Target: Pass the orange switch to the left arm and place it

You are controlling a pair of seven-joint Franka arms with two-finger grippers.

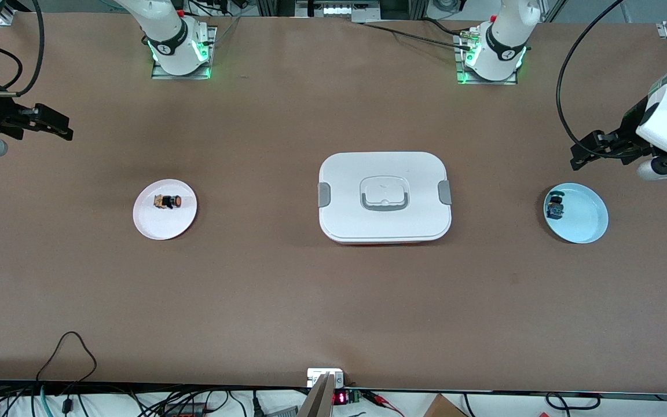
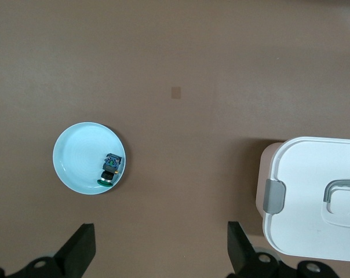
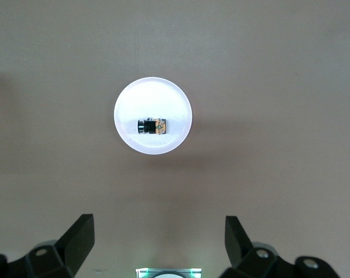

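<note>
Currently the orange switch (image 1: 168,201) is seen on the white plate (image 1: 151,223); the box (image 1: 384,197) sits mid-table. Both the left gripper (image 2: 159,249) and right gripper (image 3: 157,243) are held aloft, fingers spread apart.

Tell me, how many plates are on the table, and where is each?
2. The white plate, holding the orange switch, lies toward the right arm's end; the light blue plate, holding a blue-and-black component, lies toward the left arm's end. The box sits between them.
</note>
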